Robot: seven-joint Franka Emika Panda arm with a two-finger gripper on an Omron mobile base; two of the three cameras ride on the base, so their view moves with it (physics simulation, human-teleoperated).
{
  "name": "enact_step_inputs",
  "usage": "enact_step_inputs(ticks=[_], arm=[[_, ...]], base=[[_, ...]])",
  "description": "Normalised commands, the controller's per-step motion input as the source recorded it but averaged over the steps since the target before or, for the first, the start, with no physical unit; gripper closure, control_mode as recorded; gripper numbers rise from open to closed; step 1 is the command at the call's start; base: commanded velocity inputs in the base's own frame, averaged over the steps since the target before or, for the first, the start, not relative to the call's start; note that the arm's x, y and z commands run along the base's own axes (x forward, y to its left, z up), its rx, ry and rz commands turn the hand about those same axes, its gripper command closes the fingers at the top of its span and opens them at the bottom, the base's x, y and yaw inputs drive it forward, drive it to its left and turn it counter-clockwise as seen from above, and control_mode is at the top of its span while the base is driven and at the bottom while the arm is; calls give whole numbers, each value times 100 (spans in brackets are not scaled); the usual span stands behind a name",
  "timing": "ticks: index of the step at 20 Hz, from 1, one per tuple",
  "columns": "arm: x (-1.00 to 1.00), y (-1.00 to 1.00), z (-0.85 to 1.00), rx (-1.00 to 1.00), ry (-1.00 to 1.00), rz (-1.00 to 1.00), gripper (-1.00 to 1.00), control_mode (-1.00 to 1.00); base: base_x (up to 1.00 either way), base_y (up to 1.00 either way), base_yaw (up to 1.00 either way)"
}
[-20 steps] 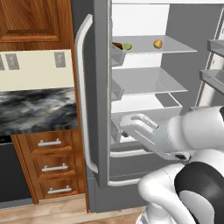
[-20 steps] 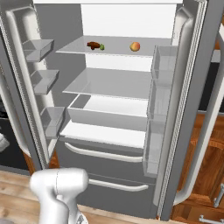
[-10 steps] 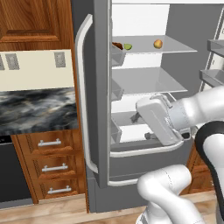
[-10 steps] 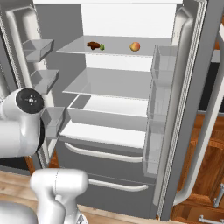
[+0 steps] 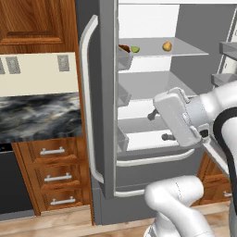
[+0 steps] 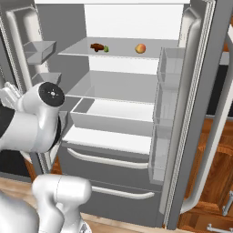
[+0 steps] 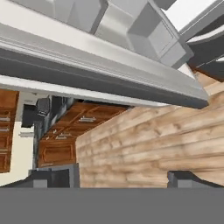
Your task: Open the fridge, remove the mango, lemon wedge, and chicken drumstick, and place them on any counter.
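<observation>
Fridge (image 6: 113, 150): both doors stand open; white interior exposed.
Top shelf (image 6: 123, 54): carries all three foods. The chicken drumstick (image 6: 96, 46) and lemon wedge (image 6: 106, 48) lie just beside each other toward the left edge; the mango (image 6: 140, 48) sits apart, toward the right edge.
Gripper (image 5: 158, 126): in front of the middle shelves, well below the foods; fingers spread wide, holding nothing.
Handling, mango: probably light, firm and smooth; grasp across its widest part.
Handling, lemon wedge: tiny, soft; pinch its flat faces, though their orientation is too small to tell.
Handling, drumstick: likely slippery; grip the thicker end.
Counter (image 5: 41, 118): left of the fridge.
</observation>
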Motion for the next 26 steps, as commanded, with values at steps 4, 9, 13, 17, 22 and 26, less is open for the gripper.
enact_step_inputs(ticks=[4, 9, 13, 17, 22, 26], arm=[[25, -61, 0, -3, 6, -5, -100, -100], [63, -58, 0, -3, 0, -9, -100, -100], [92, -29, 0, -2, 0, -11, -100, -100], [100, -11, -8, 0, 0, -7, -100, -100], [85, 38, -41, -1, 1, 1, -100, -100], [37, 59, -26, 0, 0, 17, -100, -100]], base=[[0, 0, 0], [0, 0, 0], [0, 0, 0], [0, 0, 0], [0, 0, 0], [0, 0, 0]])
